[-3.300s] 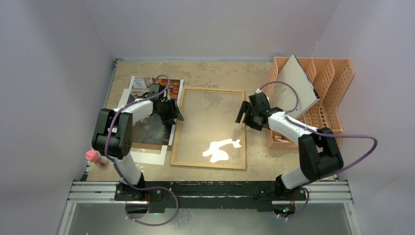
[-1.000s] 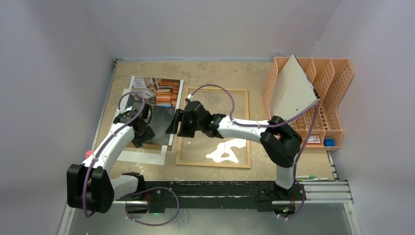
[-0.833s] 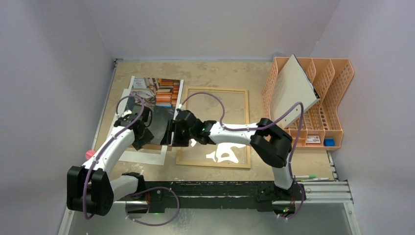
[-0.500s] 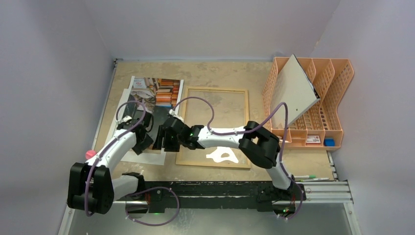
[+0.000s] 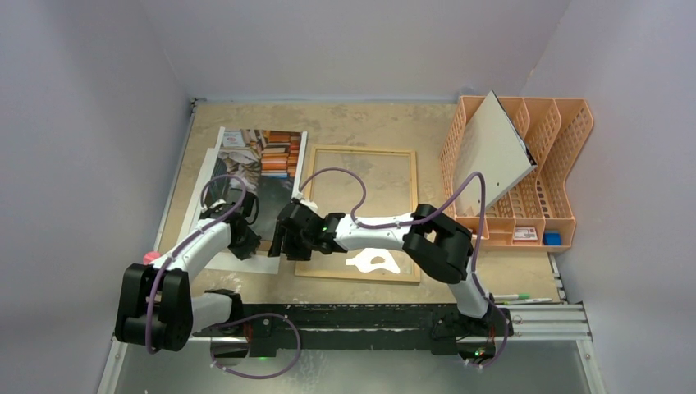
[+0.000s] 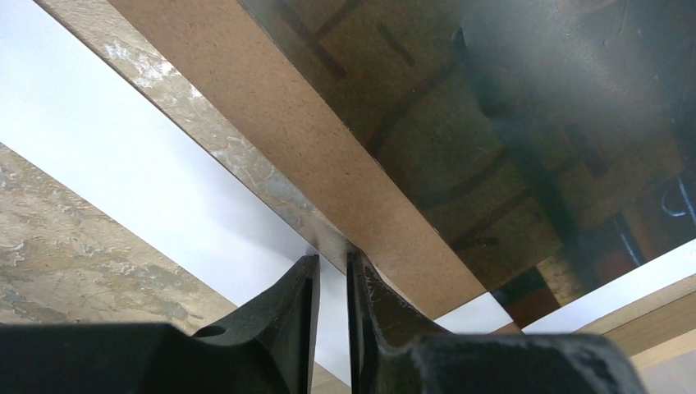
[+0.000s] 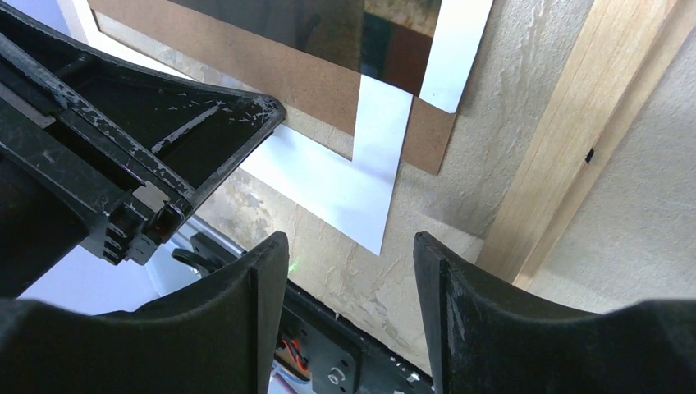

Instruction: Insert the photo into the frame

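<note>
Photo beside the frame, both claws at its near corner

Photo first: the large paper print of a tabby cat among orange and blue books lies flat on the marbled beige table. It sits at 9 o'clock from the thin light-wood rectangular frame, just beside the frame's left rail. Under the print lie a brown fibreboard panel and a white mat sheet, both showing past its near edge.

The left gripper has its black fingers nearly together, with only a thin slit between them. Their tips sit at the fibreboard's near edge over the white sheet. Whether they pinch anything I cannot tell. The right gripper stands wide apart and holds nothing. It hangs above the corner of the white sheet and fibreboard, with the frame's rail at its 2 o'clock.

From above, the left gripper is at 9 o'clock from the right gripper, close but apart. The left arm is folded at its elbow near the base, its forearm running toward 1 o'clock. The right arm bends at the elbow and reaches toward 9 o'clock, crossing the frame's near end.

At 3 o'clock from the frame stands an orange plastic file rack, with a grey-white board leaning in it.
</note>
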Motion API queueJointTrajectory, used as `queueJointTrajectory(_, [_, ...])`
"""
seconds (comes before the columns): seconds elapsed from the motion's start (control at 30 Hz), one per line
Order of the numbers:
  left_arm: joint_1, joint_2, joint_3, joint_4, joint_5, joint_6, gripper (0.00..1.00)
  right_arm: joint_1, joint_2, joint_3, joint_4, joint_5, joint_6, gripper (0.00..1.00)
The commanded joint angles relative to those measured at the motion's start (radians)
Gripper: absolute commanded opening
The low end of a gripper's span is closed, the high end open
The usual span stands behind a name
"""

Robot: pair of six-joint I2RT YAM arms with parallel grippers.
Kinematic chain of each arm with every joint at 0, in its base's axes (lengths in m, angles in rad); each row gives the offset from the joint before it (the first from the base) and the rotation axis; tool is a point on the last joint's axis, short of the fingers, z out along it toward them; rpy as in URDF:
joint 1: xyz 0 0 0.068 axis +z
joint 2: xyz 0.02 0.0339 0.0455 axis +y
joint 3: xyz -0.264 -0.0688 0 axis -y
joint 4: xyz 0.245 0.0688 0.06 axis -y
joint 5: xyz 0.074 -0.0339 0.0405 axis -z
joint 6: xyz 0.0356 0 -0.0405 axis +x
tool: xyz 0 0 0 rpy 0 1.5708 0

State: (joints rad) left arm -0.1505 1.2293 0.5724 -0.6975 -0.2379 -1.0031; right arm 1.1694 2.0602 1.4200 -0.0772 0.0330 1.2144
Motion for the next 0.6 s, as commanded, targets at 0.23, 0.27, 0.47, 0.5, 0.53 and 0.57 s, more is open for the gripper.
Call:
queueJointTrajectory(0.23, [0.000,0.065,-0.073,0.053,0.091,-0.013,0.14,-0.004,0.044,0.022,-0.001,-0.025,0.010,0.57])
queueJointTrajectory(0.27, [0.000,0.063,-0.074,0.055,0.101,-0.012,0.14,-0.003,0.051,0.023,-0.003,-0.027,0.015,0.57])
queueJointTrajectory(0.47, [0.000,0.058,-0.062,0.048,0.140,0.005,0.09,-0.004,0.065,0.024,0.027,-0.030,0.041,0.58])
queueJointTrajectory(0.5, [0.000,0.056,-0.060,0.045,0.147,0.009,0.08,-0.004,0.064,0.019,0.043,-0.030,0.043,0.59])
queueJointTrajectory(0.53, [0.000,0.053,-0.057,0.041,0.154,0.013,0.08,-0.005,0.064,0.011,0.063,-0.040,0.045,0.59])
queueJointTrajectory(0.57, [0.000,0.048,-0.056,0.038,0.161,0.014,0.08,-0.005,0.061,-0.002,0.087,-0.059,0.047,0.59])
